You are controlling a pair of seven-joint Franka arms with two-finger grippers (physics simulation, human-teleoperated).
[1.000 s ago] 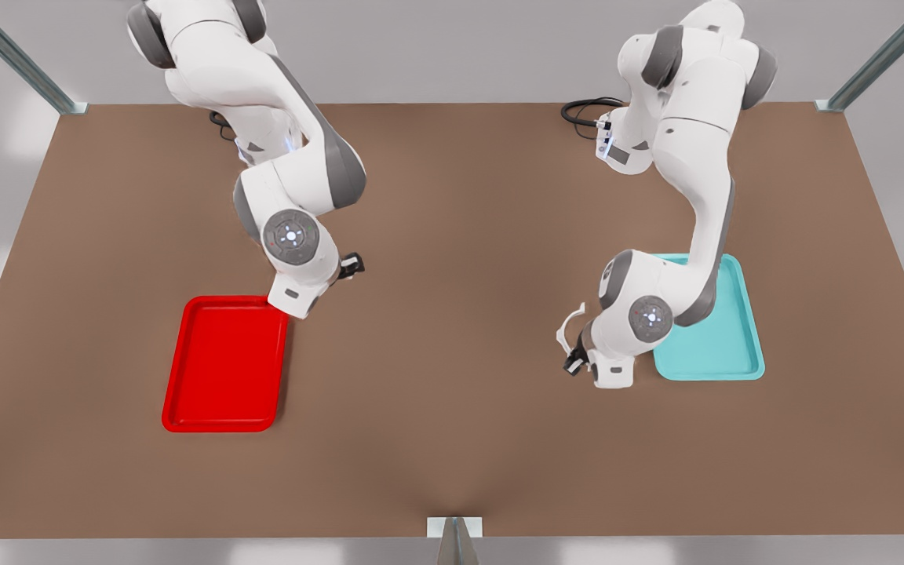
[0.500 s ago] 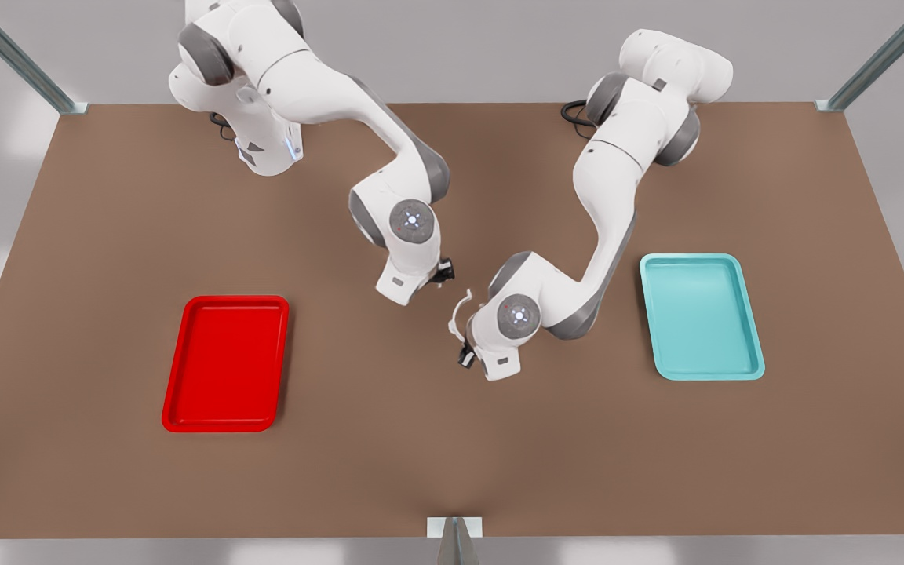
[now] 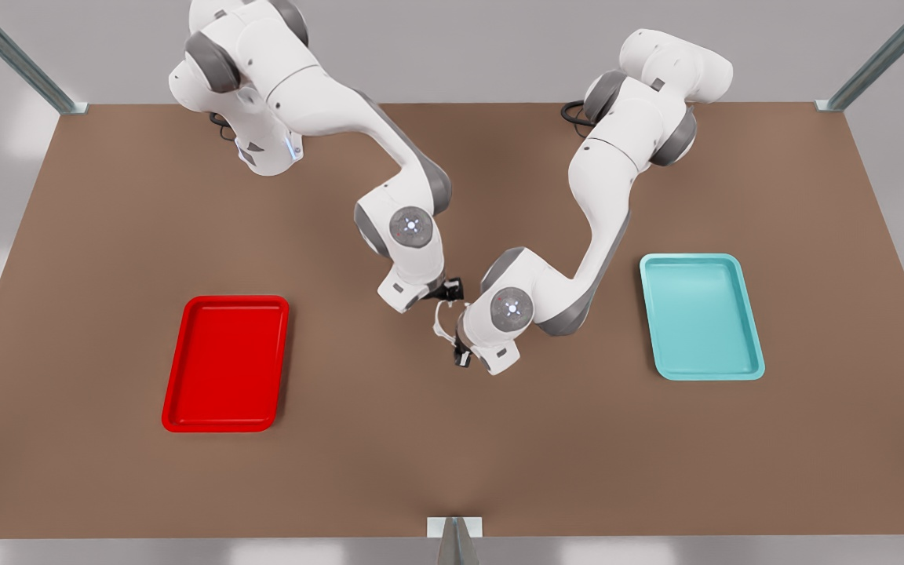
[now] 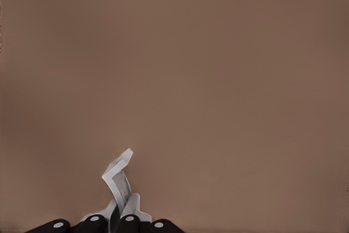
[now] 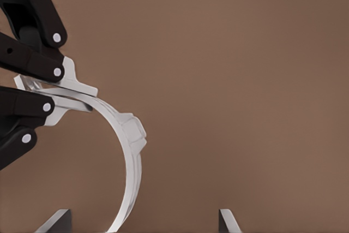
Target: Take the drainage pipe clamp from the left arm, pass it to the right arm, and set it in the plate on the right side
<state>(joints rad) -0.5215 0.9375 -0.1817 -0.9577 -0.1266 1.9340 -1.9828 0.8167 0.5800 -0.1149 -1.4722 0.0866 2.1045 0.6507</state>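
The drainage pipe clamp [image 3: 440,322], a thin white half-ring, hangs above the middle of the table. My left gripper [image 3: 461,358], on the arm at the front view's right, is shut on one tab end of the clamp [image 4: 117,181]; the left gripper [image 4: 112,225] pinches it between its black fingers. My right gripper [image 3: 452,290] sits at the clamp's other end. In the right wrist view the right gripper [image 5: 143,219] is open, and the clamp [image 5: 131,135] runs down between its fingertips without touching them. The left gripper [image 5: 60,88] grips the far tab there. The red plate [image 3: 173,392] lies at the front view's left.
A teal tray [image 3: 746,345] lies on the brown table at the front view's right. Both arm bases stand at the table's far edge. A metal post [image 3: 454,541] rises at the middle of the near edge.
The left gripper carried the clamp from beside the teal tray to the table's middle. The right arm swung over from the red plate and closed in on the clamp's free end.
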